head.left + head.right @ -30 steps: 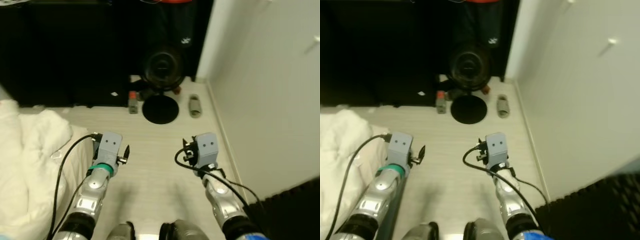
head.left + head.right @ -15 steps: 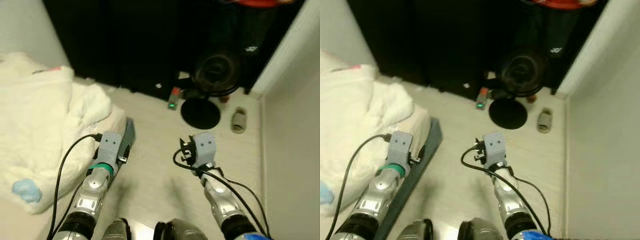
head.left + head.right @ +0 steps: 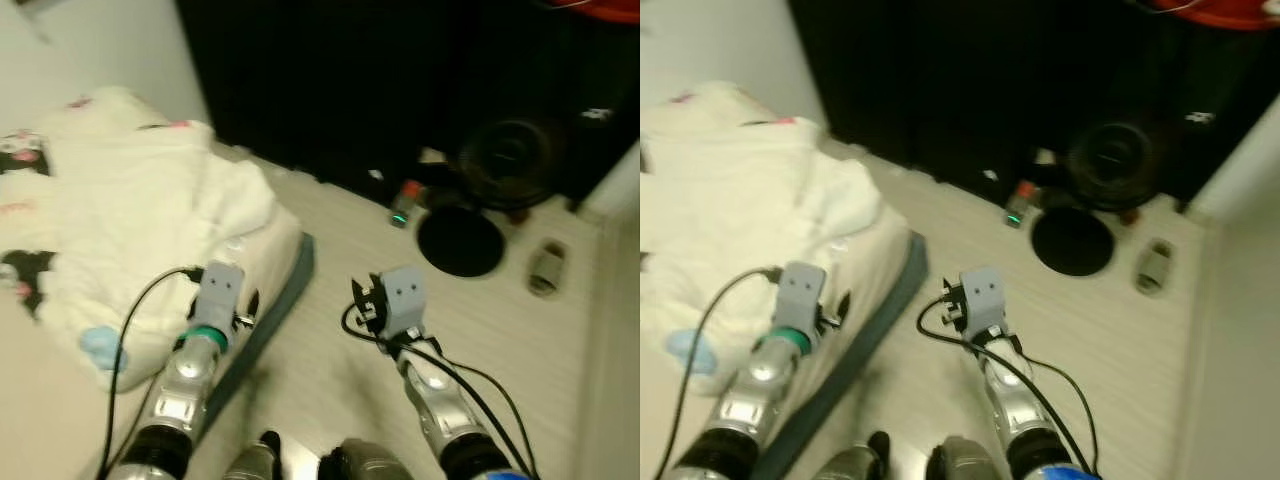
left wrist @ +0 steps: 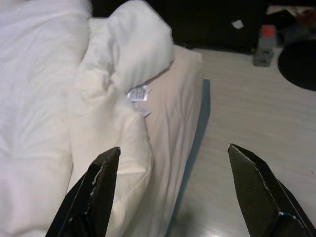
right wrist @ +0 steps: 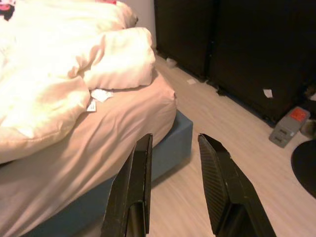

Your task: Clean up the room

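Observation:
A rumpled white duvet [image 3: 130,230] lies heaped on a bed with a beige sheet and a blue-grey base [image 3: 288,290], on my left. A small white label [image 4: 138,93] sticks out of the duvet's fold. My left gripper [image 4: 173,150] hangs low beside the bed's corner, open, fingers wide apart and holding nothing. My right gripper [image 5: 175,138] hangs over the pale wood floor, open by a narrower gap, also holding nothing. Both arms [image 3: 190,370] are held low in front of me.
A black cabinet [image 3: 350,80] runs along the far wall. Before it stands a fan with a round black base [image 3: 460,240], a small grey device with a red top [image 3: 402,215], and a grey cylinder [image 3: 545,265] on the floor. A pale blue patch [image 3: 100,345] marks the bedding.
The camera has swung to the left: the bed and duvet now take up far more of the view and the right wall has mostly slid out. Both arms keep their pose.

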